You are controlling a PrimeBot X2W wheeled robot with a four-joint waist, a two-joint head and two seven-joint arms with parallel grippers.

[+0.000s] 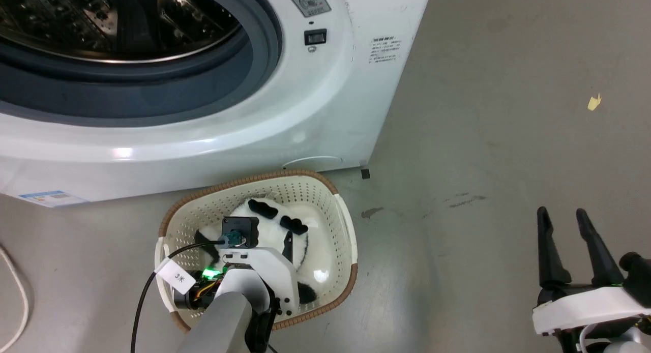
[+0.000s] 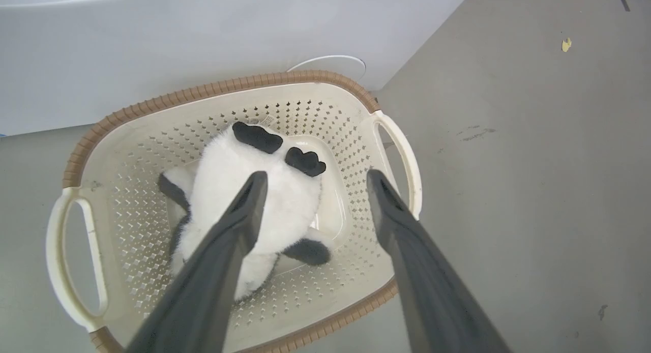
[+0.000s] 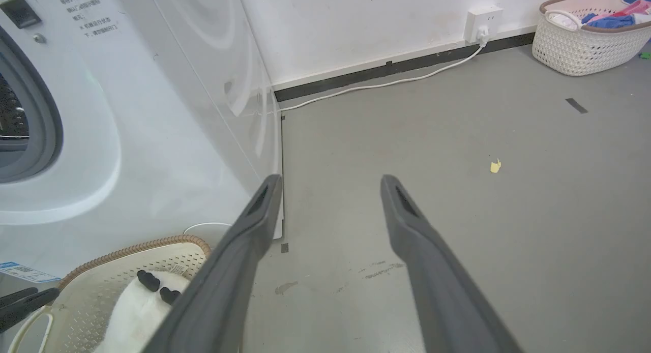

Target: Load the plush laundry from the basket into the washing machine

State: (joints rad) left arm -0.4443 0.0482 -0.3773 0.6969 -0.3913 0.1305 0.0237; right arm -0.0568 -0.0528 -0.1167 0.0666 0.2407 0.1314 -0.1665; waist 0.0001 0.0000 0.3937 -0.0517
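left pincer spread over plush laundry | plush laundry in basket middle | basket on floor by washing machine | right pincer spread above floor

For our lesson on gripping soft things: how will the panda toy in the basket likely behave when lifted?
The panda toy looks fluffy and stuffed, so it will probably squash and sag, not stay stiff, and feel light. Its fur may slip in the smooth-fingered left gripper.
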